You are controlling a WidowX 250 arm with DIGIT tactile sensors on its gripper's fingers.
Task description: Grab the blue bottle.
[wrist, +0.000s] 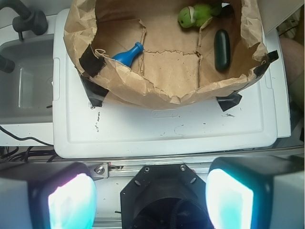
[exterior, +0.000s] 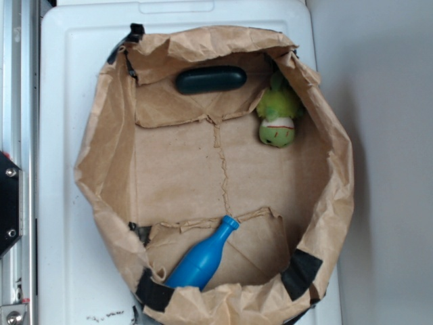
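The blue bottle (exterior: 201, 261) is seen lying on its side inside the brown paper bag (exterior: 101, 135), with its neck tipped up toward the middle of the bag. It is not held yet — the grab is judged to be all still to do.

In the wrist view the pincer (wrist: 150, 198) is seen far back from the bag, its two fingers spread wide apart with nothing between them. The bottle is ahead of it and a little to the left.

Two more things are kept in the bag — a dark oblong case (exterior: 211, 80) and a green soft toy (exterior: 277, 118), both at the side away from the bottle. The bag is set on a white lid (wrist: 162, 129).
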